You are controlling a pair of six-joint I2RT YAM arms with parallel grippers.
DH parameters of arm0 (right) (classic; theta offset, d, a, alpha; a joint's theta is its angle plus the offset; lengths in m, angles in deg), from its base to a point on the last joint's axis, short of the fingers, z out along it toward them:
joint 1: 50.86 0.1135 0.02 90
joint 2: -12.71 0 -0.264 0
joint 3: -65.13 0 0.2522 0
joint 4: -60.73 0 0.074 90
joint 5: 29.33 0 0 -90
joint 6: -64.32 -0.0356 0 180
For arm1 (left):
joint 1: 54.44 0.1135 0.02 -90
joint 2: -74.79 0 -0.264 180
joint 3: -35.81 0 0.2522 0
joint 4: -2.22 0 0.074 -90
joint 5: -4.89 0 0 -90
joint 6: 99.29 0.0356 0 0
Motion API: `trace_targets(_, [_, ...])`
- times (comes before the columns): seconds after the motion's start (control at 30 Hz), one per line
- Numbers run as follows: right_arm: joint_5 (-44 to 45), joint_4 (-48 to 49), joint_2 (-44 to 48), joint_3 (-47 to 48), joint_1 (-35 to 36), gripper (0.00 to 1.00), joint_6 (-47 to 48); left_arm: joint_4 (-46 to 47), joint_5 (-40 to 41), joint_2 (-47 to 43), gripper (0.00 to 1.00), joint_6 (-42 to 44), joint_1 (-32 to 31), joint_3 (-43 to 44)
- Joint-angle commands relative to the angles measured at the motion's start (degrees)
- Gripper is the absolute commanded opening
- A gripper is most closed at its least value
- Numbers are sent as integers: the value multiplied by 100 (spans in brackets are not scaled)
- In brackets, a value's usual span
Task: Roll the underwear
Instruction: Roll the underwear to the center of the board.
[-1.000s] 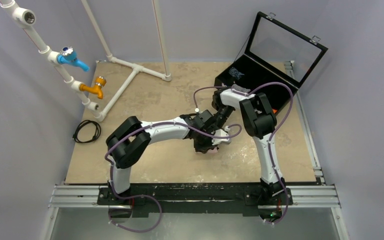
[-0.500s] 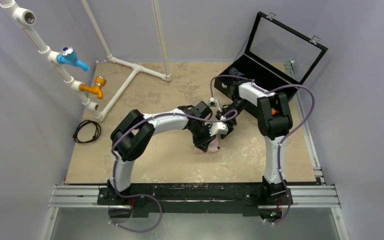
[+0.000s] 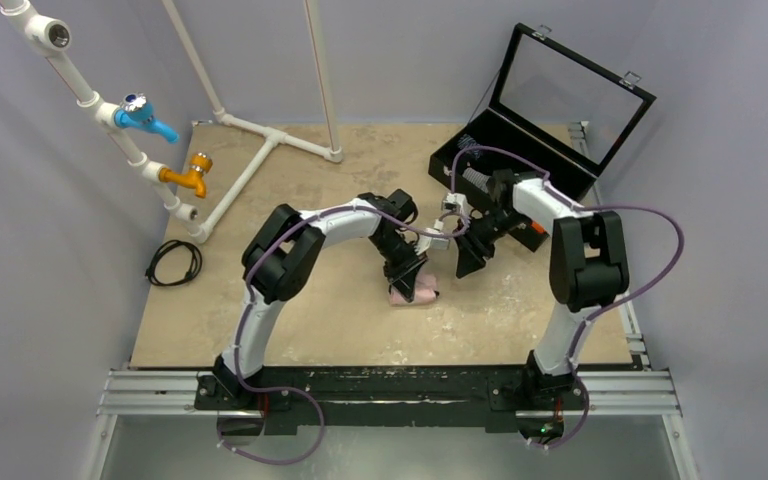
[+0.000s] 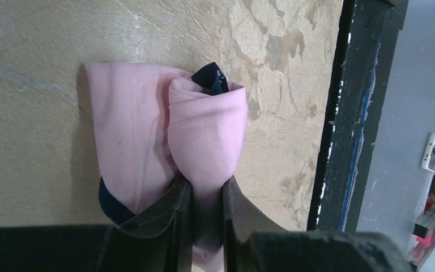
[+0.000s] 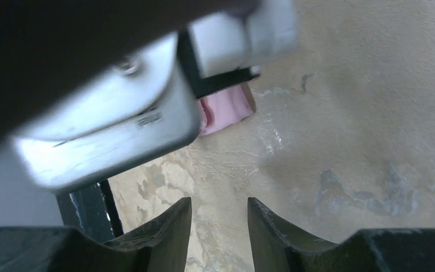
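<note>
Your right jaws have backed off, half spread and empty, leaving the underwear on the table just ahead of your left jaws, which pinch its rolled end, so the roll looks nearly done.

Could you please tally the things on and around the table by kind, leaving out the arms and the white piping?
Pink underwear: 1
Black case: 1
Taps: 2 (blue tap, orange tap)
Coiled black cable: 1
Total: 5
</note>
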Motion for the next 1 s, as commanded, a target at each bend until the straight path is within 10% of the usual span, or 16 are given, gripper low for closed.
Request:
trace_targets(0.0, [3,868,982,-616,75,41,-313,-717,95,641,0,-61,261,339])
trace_targets(0.97, [694,2742,2269,-1244,-396,46,-2041,-1439,-726,1261,0,83,567,948])
